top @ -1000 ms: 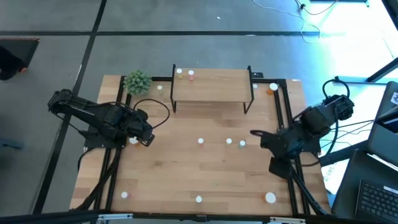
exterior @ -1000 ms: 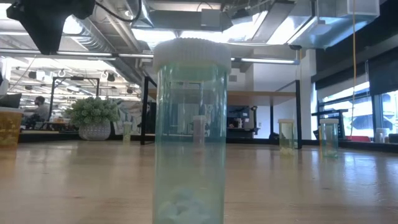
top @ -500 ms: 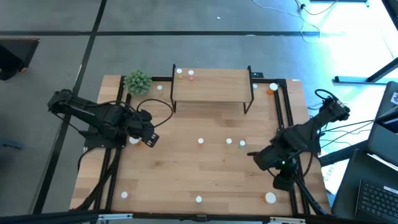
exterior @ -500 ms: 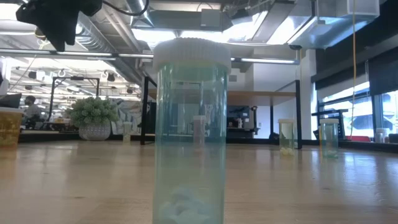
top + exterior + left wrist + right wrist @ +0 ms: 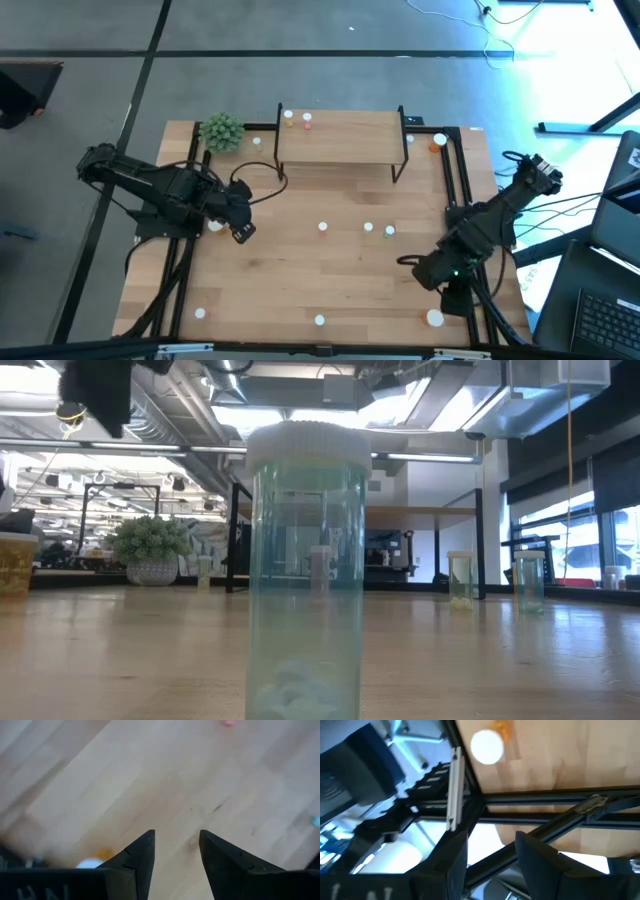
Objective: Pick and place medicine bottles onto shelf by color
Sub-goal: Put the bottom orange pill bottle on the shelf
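A: Since the earlier frames, the right gripper (image 5: 420,272) is swung back toward the near right corner of the table (image 5: 300,280); the left gripper (image 5: 243,232) is shifted only slightly, out over the left-centre boards. Bottles are unmoved.

B: Nearest items noted first. At the front edge, a pale-capped bottle (image 5: 319,320) is stood upright; from table height it is seen as a clear green-tinted bottle (image 5: 306,570) filling mid-frame, with something pale at its bottom. Another bottle (image 5: 200,313) is stood near the front left. A larger orange bottle with a white cap (image 5: 434,318) is stood at the front right, just beside the right gripper; the same cap (image 5: 486,746) is seen past the right fingers (image 5: 540,855).

A: Gripper states?

B: Right fingers are parted to a moderate gap, nothing between them. Left fingers (image 5: 220,855) likewise, set narrow-to-middling apart over bare wood, nothing gripped. A white-capped orange bottle (image 5: 95,861) is seen close by the left gripper.

A: Mid-table?

B: Three small bottles are stood in a loose row at centre: one (image 5: 323,227), then a pair (image 5: 368,227) and (image 5: 389,231) close together.

A: Far side?

B: The shelf (image 5: 340,138) is stood at the back centre; two bottles (image 5: 290,117) and (image 5: 307,121) are set on its far left corner. A green plant ball (image 5: 221,131) is placed left of it, and an orange bottle (image 5: 438,141) to its right.
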Tool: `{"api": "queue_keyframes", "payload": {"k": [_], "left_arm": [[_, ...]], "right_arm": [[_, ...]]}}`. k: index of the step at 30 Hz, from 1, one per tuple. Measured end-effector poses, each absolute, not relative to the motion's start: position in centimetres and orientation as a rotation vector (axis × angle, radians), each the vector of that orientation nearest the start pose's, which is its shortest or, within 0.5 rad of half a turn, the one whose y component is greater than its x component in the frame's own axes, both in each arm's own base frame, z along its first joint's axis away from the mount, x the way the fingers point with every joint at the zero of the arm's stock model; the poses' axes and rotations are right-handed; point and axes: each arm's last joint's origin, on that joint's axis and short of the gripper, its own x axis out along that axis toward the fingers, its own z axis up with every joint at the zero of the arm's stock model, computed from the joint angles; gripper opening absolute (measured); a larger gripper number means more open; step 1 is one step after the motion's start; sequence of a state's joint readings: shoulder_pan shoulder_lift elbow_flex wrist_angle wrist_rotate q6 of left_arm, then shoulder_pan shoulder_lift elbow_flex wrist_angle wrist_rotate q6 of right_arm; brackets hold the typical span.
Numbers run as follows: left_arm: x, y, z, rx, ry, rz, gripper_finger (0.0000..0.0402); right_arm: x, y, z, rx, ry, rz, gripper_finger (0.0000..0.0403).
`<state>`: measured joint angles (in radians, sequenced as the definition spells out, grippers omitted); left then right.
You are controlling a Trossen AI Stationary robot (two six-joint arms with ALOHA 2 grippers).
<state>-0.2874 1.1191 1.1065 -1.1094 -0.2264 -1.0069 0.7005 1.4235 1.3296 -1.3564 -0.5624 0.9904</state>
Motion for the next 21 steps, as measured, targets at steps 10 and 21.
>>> {"api": "queue_keyframes", "payload": {"k": [10, 21], "left_arm": [[20.5, -5.4, 32.4, -0.238, 0.846, 0.143, 0.0149], [21.1, -6.2, 33.1, -0.07, 0.777, -0.171, 0.0149]], "right_arm": [[16.5, 18.2, 30.9, 0.565, 1.823, 0.089, 0.0168], [16.6, 19.1, 30.9, 0.603, 1.68, -0.035, 0.0168]]}}
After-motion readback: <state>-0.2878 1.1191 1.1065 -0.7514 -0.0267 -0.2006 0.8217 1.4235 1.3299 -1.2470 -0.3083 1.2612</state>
